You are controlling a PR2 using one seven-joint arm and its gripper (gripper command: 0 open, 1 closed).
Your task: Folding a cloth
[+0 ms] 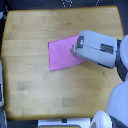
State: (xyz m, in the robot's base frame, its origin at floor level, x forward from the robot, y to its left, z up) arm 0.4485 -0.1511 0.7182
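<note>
The cloth [62,53] is a plain pink-magenta piece lying flat on the wooden tabletop [30,75], slightly rotated, near the middle. My gripper [74,48] comes in from the exterior view's right and sits over the cloth's right edge, at its upper right corner. The grey gripper housing [97,48] covers that part of the cloth. The fingertips are hidden under the housing, so I cannot tell whether they are open or shut, or whether they hold the fabric.
The arm's white forearm and shoulder [117,95] fill the lower right of the exterior view. A pale object [1,85] sits at the table's left edge. Dark floor surrounds the tabletop.
</note>
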